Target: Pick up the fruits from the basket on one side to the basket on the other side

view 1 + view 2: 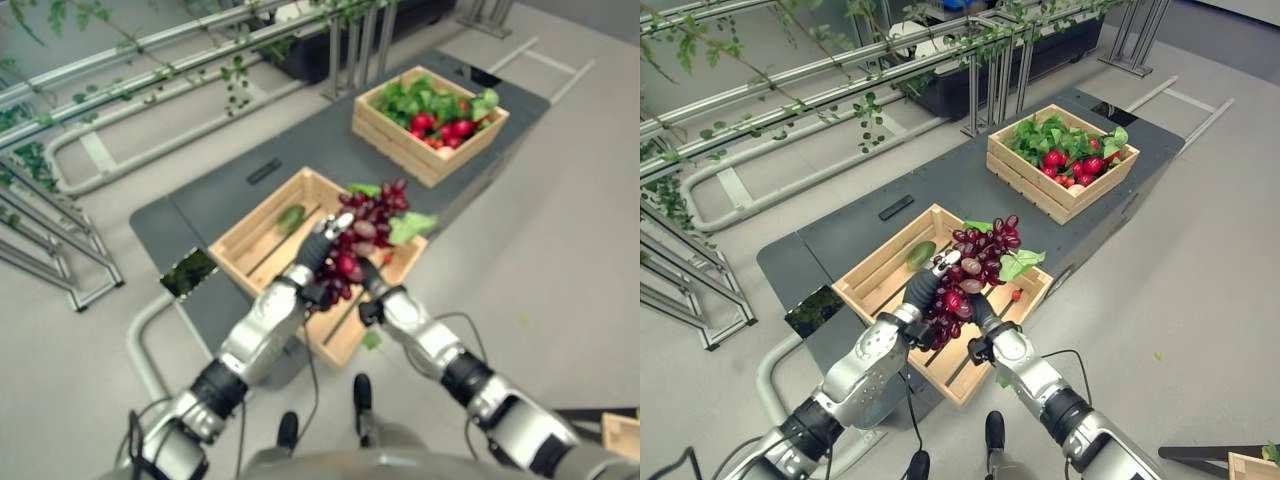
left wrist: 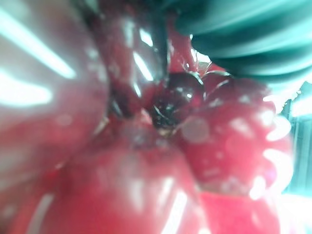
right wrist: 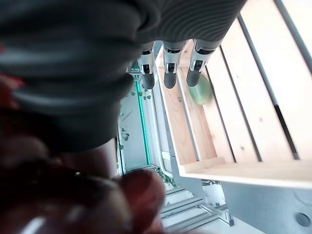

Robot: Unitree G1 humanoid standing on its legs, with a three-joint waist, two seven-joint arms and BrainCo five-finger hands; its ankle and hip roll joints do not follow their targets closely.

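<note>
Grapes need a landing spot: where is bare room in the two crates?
The near crate has bare slats around the green fruit. The far crate is crowded with leaves and red fruit. Both hands, left hand and right hand, are at the grape bunch.

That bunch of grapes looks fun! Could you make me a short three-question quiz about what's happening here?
1. True or false: the grape bunch lies flat on the floor.
2. Which hands touch the bunch? A) only the left hand B) only the right hand C) both
3. Fill in: the far crate holds green leaves and ____ fruits.

Key: 1 false: it is held up over the near crate. 2 C. 3 red.
</note>
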